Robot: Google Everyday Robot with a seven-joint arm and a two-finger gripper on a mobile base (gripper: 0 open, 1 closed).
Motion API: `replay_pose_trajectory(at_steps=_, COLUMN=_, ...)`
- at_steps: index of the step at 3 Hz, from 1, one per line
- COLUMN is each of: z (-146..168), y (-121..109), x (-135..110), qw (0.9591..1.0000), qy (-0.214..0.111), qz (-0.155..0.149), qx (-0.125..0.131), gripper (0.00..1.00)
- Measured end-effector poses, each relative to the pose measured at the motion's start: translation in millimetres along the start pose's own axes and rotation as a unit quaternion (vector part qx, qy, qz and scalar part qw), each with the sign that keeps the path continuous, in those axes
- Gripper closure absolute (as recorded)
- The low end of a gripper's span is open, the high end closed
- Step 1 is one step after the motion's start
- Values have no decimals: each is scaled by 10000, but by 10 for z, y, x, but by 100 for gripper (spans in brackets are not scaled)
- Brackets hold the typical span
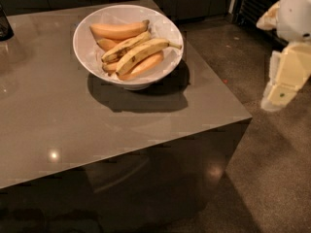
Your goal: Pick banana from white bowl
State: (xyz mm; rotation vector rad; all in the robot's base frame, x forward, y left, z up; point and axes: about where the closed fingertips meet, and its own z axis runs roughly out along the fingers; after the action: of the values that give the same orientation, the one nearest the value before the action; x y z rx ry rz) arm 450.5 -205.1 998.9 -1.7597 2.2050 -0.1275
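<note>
My gripper (pixel 282 84) hangs off the surface's (pixel 58 120) right edge, over open floor and well apart from the white bowl (pixel 80 42); it is spread wide. The round, glossy bowl holds two bananas and three smooth orange-peach fruits (pixel 119 30). The banana (pixel 141 54), long and curved, lies on top beside the shorter banana (pixel 121 47)

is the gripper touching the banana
No, the gripper hangs over the floor right of the table, apart from the banana lying in the white bowl.
</note>
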Motion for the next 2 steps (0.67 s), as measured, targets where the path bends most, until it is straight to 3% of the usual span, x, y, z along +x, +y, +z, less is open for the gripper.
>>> replay_pose_trajectory(at_steps=2, z=-216, y=-463, x=-567, qw=9979, qy=-21, qz=-631, qx=145, gripper=0)
